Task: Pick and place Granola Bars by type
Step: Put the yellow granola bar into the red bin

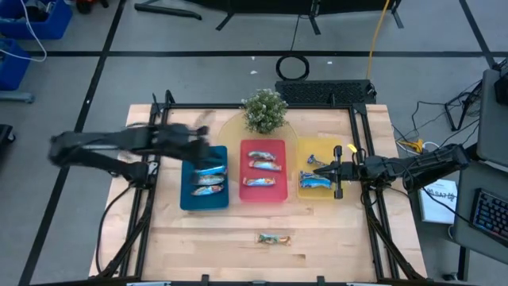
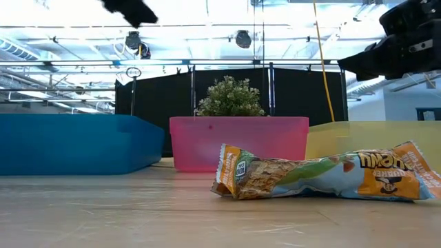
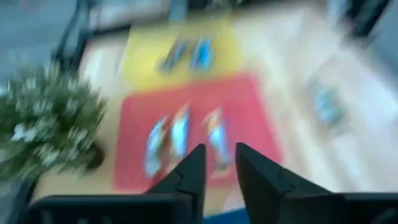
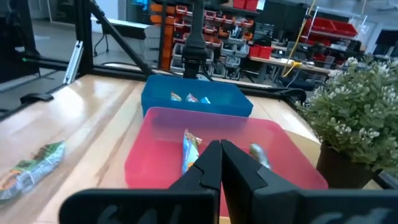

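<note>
One tan-and-teal granola bar [image 1: 273, 237] [image 2: 324, 176] lies flat on the wood near the table's front edge. Three bars [image 1: 209, 179] lie in the blue tray [image 1: 189, 191], three bars [image 1: 263, 167] in the red tray [image 1: 263, 195], and blue bars [image 1: 316, 183] in the yellow tray [image 1: 317, 148]. My left gripper [image 3: 219, 167] hangs above the blue tray's far end [image 1: 205, 147], its fingers a little apart with nothing between them. My right gripper [image 4: 221, 163] is shut and empty, level over the yellow tray [image 1: 312, 170], pointing toward the table's left.
A potted plant [image 1: 264, 110] stands behind the red tray at the far edge. A dark frame [image 1: 357, 135] rails the table's sides. Bare wood [image 1: 198, 238] lies in front of the trays, around the loose bar.
</note>
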